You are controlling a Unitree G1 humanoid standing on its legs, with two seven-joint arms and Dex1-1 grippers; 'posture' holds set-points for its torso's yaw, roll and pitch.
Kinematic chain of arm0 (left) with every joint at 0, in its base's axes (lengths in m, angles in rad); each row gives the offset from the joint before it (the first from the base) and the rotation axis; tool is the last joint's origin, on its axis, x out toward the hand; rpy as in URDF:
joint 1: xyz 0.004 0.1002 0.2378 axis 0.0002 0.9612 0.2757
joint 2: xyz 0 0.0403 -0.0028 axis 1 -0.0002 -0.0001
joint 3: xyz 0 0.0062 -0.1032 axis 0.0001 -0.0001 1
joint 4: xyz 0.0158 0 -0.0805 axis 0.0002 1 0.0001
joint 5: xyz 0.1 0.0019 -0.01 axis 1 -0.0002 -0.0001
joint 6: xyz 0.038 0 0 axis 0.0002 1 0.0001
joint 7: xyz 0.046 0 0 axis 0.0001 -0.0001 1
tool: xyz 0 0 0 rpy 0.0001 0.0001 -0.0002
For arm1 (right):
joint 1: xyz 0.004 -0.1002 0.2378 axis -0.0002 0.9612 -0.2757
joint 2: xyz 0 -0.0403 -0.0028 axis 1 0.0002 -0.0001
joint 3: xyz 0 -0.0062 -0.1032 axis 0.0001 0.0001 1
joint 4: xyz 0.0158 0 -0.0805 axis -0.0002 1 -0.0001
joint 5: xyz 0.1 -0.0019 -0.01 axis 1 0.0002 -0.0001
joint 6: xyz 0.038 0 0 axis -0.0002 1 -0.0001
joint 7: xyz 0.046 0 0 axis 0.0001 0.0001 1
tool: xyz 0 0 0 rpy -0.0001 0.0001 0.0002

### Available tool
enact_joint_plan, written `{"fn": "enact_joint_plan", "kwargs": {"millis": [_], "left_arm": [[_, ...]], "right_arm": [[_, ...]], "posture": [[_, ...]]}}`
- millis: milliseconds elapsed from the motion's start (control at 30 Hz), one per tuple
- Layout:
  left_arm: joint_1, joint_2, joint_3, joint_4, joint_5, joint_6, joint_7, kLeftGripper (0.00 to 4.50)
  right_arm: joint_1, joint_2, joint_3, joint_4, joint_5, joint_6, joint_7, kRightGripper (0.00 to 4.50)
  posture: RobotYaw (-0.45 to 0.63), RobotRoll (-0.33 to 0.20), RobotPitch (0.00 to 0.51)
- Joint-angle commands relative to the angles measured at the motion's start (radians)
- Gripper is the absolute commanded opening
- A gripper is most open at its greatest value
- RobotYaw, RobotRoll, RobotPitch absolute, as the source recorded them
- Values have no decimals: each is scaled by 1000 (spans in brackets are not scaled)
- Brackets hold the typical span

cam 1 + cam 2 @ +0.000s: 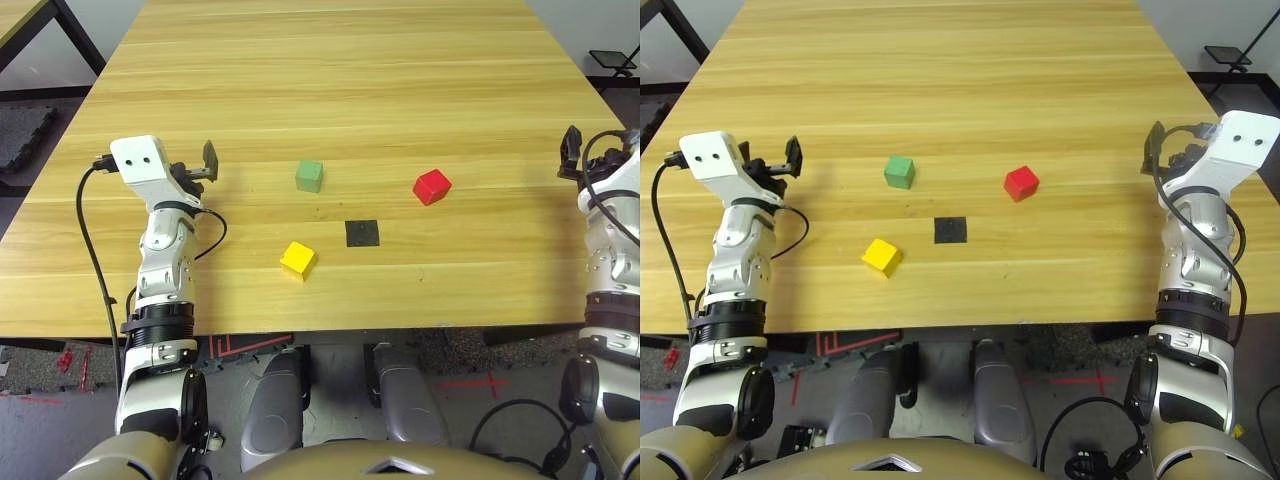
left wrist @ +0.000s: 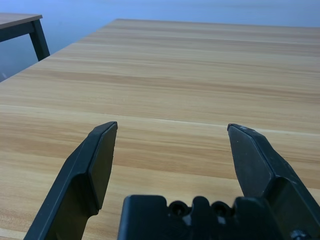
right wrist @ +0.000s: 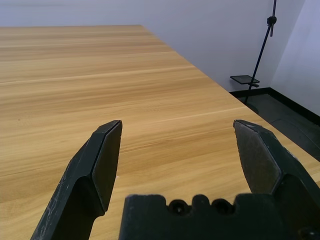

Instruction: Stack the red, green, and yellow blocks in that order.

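Three cubes lie apart on the table (image 1: 440, 95): the red block (image 1: 432, 187) right of the black patch (image 1: 362, 233), the green block (image 1: 309, 176) far left of it, the yellow block (image 1: 298, 260) near left. Both the left gripper (image 2: 172, 125) and right gripper (image 3: 177, 122) are spread, empty. Best to start by squaring the right fingers to red's turned faces, then setting it flat as the base.

Robotics lab, robot's silver forearms (image 1: 740, 240)
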Motion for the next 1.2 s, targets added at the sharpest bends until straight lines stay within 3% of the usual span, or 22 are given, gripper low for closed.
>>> {"fn": "enact_joint_plan", "kwargs": {"millis": [33, 267, 433, 600, 800, 1100, 1200], "left_arm": [[15, 7, 10, -11, 6, -3, 8, 4478], [24, 23, 18, -50, -5, 14, 5, 4478], [7, 59, 39, -42, -43, -16, -45, 4478], [39, 61, 55, -121, -96, 4, -87, 4478], [62, 112, 70, -69, -122, -20, -195, 4478], [11, 174, 85, 9, -136, -45, -282, 4478], [-10, 186, 57, 1, -175, -13, -384, 4478]], "right_arm": [[-8, -1, -2, 21, 1, -9, 7, 4500], [-25, 21, 9, 36, -1, -13, 5, 4500], [-55, 33, 39, 48, -12, -19, 27, 4500], [-116, -30, 57, 77, -15, -9, 101, 4500], [-177, -84, 55, 156, -12, -25, 143, 4500], [-173, -59, 85, 118, 5, 1, 193, 4500], [-156, -45, 91, 78, 32, 58, 234, 4500]], "posture": [[180, -5, 179], [206, 6, 186], [249, -27, 154], [254, -34, 158], [265, -42, 154], [266, -43, 147], [266, -43, 145]]}}
